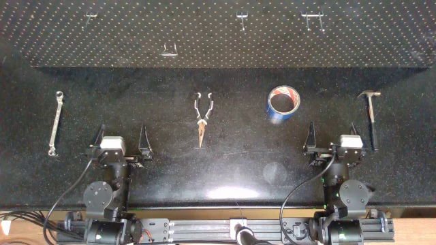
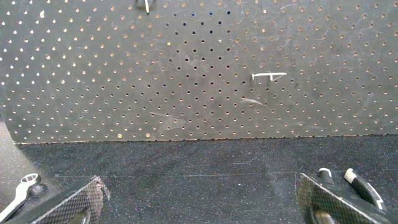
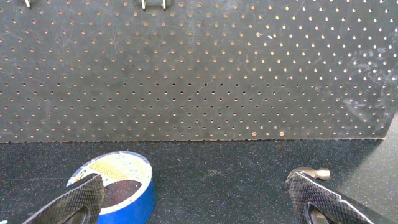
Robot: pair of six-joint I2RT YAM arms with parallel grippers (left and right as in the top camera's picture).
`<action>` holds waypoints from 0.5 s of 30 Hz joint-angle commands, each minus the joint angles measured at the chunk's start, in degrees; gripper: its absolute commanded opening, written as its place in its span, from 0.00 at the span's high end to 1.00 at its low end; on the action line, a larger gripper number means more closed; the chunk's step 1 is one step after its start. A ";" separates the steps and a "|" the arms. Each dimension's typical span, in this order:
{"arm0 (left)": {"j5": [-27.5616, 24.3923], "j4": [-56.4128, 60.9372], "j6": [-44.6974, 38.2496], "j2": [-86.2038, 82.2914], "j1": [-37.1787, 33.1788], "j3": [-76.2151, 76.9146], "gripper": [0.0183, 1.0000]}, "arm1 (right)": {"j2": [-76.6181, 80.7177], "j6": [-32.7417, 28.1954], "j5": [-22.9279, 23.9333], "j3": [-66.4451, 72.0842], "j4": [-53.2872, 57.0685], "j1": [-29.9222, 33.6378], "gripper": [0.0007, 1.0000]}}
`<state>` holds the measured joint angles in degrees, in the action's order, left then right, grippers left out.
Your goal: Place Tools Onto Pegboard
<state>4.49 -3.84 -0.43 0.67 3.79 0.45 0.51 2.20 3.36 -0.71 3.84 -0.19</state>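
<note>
On the black table lie a silver wrench point(image 1: 55, 123) at the far left, pliers point(image 1: 203, 118) with white handles in the middle, a blue tape roll point(image 1: 282, 103) and a hammer point(image 1: 371, 113) at the right. The pegboard point(image 1: 218, 30) stands at the back with metal hooks point(image 1: 169, 49). My left gripper point(image 1: 122, 139) rests open near its base, between the wrench point(image 2: 20, 191) and the pliers' handles point(image 2: 357, 185). My right gripper point(image 1: 332, 137) is open too, between the tape roll point(image 3: 121, 180) and the hammer head point(image 3: 309, 173). Neither holds anything.
More hooks hang on the pegboard at the upper left point(image 1: 90, 15), upper middle point(image 1: 241, 18) and upper right point(image 1: 313, 19). One hook point(image 2: 268, 76) faces the left wrist. Cables trail by the arm bases along the table's front edge point(image 1: 218, 207).
</note>
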 commanded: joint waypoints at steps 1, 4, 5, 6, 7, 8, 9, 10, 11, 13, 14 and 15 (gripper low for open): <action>1.09 -0.26 -0.70 -0.48 -0.02 -0.13 0.01 | -0.46 -1.01 0.52 0.44 -0.09 -0.39 0.02; 1.09 -0.26 -0.72 -0.48 -0.02 -0.13 0.01 | -0.46 -0.98 0.52 0.44 -0.09 -0.39 0.02; 1.11 -0.26 -0.70 -0.48 -0.02 -0.13 0.01 | -0.46 -1.01 0.52 0.44 -0.09 -0.39 0.03; 1.09 -0.24 -0.72 -0.48 -0.02 -0.13 0.00 | -0.46 -1.01 0.52 0.44 -0.09 -0.39 0.02; 1.09 -0.26 -0.70 -0.48 -0.02 -0.13 0.00 | -0.46 -0.98 0.52 0.44 -0.09 -0.39 0.02; 1.11 -0.26 -0.70 -0.48 -0.02 -0.13 0.00 | -0.46 -1.01 0.52 0.44 -0.09 -0.39 0.02; 1.36 -0.26 -0.72 -0.46 -0.02 -0.13 0.01 | -0.46 -1.01 0.52 0.44 -0.09 -0.39 0.02; 1.31 -0.26 -0.72 -0.46 -0.02 -0.13 0.01 | -0.46 -1.01 0.52 0.44 -0.09 -0.39 0.03; 1.29 -0.26 -0.72 -0.48 -0.02 -0.13 0.00 | -0.46 -1.01 0.52 0.44 -0.09 -0.39 0.03; 0.85 -0.31 -0.59 -0.48 -0.02 -0.13 0.01 | -0.46 -1.01 0.52 0.44 -0.09 -0.39 0.03; 0.87 -0.33 0.22 -0.48 -0.02 -0.13 0.01 | -0.46 -1.01 0.52 0.44 -0.09 -0.39 0.03; 0.42 -1.46 1.75 -0.46 -0.02 0.37 0.01 | -0.46 -1.01 0.52 0.44 -0.09 -0.39 0.02</action>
<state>4.49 -3.84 -0.38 0.67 3.79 0.45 0.51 2.20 3.36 -0.71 3.84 -0.19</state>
